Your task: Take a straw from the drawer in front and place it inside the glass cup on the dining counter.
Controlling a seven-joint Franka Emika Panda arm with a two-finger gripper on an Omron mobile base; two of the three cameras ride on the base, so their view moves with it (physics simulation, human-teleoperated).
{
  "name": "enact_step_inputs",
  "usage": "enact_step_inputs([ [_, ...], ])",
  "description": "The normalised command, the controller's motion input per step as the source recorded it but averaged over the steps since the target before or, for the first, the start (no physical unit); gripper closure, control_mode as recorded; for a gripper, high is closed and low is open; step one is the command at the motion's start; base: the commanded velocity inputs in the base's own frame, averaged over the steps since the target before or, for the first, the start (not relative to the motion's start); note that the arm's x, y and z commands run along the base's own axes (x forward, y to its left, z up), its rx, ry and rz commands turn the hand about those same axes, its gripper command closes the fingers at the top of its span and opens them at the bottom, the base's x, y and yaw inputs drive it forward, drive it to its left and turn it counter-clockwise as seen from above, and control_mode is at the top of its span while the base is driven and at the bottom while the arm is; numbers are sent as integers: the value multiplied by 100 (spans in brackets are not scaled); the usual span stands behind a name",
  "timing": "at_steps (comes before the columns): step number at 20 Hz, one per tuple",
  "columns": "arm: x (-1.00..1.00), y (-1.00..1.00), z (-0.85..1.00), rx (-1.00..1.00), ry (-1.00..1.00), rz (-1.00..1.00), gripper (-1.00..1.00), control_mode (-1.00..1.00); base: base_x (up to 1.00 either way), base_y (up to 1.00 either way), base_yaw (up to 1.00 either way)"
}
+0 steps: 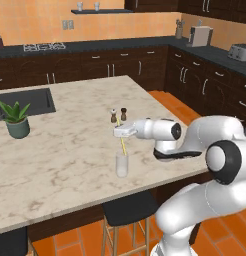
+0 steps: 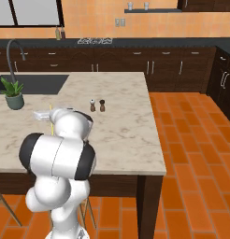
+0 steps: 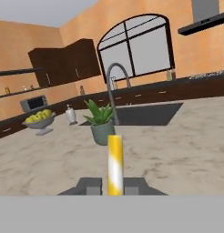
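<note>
Big and beige with brown veins, the surface point(image 1: 70, 145) spreads out under our arm in the left base view. Our gripper point(image 1: 116, 132) sticks out sideways over it and is clenched on the straw point(image 1: 123, 145). The straw is thin and yellow and hangs down from the gripper. Its low end goes into the top of the glass cup point(image 1: 122, 165), which stands right under the gripper. Just past the gripper stand two small dark shakers point(image 1: 118, 115). Far off to the side of the gripper sits a green plant in a pot point(image 1: 16, 120), near a dark sink point(image 1: 25, 101).

From the right base view, our white arm hides much of the gripper point(image 2: 42, 115). We see the straw point(image 2: 51, 117) as a thin yellow line beside the arm. The shakers point(image 2: 97, 105) stand off to one side of the gripper, and the plant point(image 2: 14, 94) is on the other side, farther away. We cannot make out the cup here.

Looking along the hand, we see the two dark fingertips point(image 3: 91, 185) pressed on the straw point(image 3: 115, 164), which stands up between them. Straight ahead of the gripper is the plant point(image 3: 102, 123), with a curved tap point(image 3: 114, 88) behind it. Off to one side sit a bowl of yellow fruit point(image 3: 39, 120) and a small white bottle point(image 3: 70, 114).
</note>
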Motion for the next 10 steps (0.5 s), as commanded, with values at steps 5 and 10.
enact_step_inputs([
  [5, 64, -40, -39, 18, -17, 46, 100, -100, 0, 0, 0],
  [10, 58, -33, -51, 21, -12, 45, 100, -100, 0, 0, 0],
])
